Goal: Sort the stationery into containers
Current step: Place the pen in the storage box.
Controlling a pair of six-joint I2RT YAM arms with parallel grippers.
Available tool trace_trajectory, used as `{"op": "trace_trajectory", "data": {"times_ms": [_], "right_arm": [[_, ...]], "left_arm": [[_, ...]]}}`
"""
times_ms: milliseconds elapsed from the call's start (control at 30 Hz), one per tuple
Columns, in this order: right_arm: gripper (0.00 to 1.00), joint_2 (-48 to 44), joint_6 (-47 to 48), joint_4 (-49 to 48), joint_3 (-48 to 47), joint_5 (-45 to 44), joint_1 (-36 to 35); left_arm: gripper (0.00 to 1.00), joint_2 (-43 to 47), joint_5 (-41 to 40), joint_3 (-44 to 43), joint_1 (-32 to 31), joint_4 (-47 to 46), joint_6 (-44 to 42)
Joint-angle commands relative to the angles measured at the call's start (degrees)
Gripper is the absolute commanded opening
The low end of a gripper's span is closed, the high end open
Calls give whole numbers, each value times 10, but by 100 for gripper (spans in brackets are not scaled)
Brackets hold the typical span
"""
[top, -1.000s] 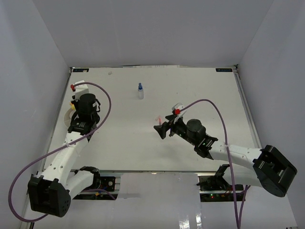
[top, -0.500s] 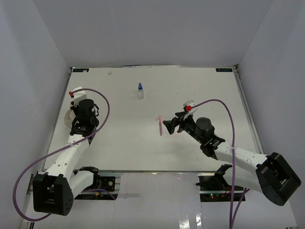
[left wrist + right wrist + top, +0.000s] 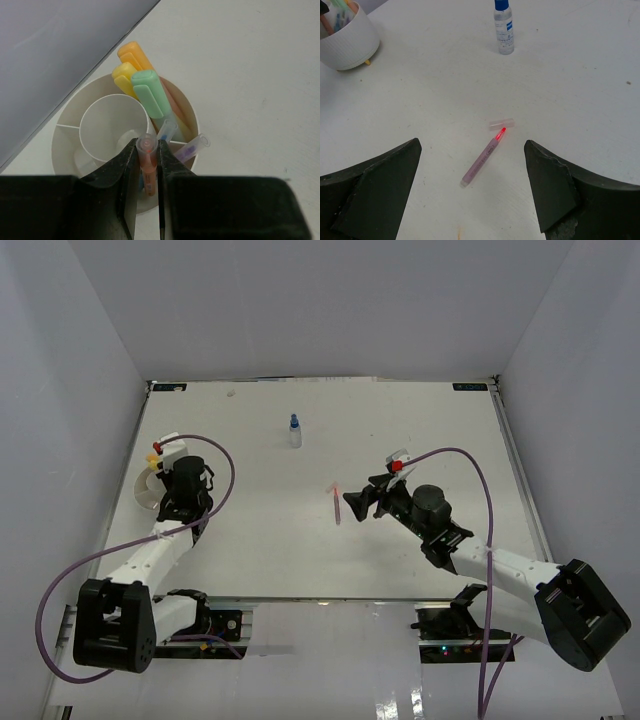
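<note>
My left gripper (image 3: 147, 150) is shut on an orange pen (image 3: 147, 162) with a clear cap, held upright over the container (image 3: 65, 145), a round white divided dish with a central cup. Yellow, orange and green highlighters (image 3: 145, 92) and two clear-capped pens (image 3: 192, 146) stand in its outer compartments. From above, the left gripper (image 3: 172, 496) hangs over the dish (image 3: 143, 491) at the table's left edge. My right gripper (image 3: 471, 145) is open above an uncapped pink pen (image 3: 481, 161) with a red tip; its clear cap (image 3: 501, 123) lies just beyond. A white, blue-capped bottle (image 3: 503, 29) stands farther back.
The left wall runs close behind the dish. In the overhead view the pink pen (image 3: 337, 506) lies mid-table just left of the right gripper (image 3: 356, 502), and the bottle (image 3: 294, 431) stands upright toward the back.
The right gripper drew back to the right, uncovering the pink pen on the table, then held still. The left wrist shifted nearer over the dish with the orange pen.
</note>
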State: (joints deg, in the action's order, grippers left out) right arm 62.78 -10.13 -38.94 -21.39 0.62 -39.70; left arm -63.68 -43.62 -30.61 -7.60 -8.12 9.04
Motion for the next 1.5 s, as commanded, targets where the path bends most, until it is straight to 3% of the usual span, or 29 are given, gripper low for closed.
{"op": "trace_trajectory", "data": {"times_ms": [0, 633, 900, 1200, 1367, 1467], "right_arm": [[90, 0, -2, -21, 6, 6, 5], [90, -2, -2, -20, 9, 14, 12], [90, -13, 7, -1, 5, 7, 12], [95, 29, -6, 127, -68, -7, 11], [98, 81, -17, 215, -118, -72, -15], [100, 133, -36, 273, -163, -91, -34]], "left_arm": [[2, 4, 4, 12, 3, -44, 2], [51, -40, 7, -10, 4, 12, 39], [76, 3, 7, -51, 3, 74, 59], [86, 55, 124, -111, 3, 146, 80], [97, 64, 226, -137, 3, 172, 100], [98, 63, 278, -148, 3, 184, 107]]}}
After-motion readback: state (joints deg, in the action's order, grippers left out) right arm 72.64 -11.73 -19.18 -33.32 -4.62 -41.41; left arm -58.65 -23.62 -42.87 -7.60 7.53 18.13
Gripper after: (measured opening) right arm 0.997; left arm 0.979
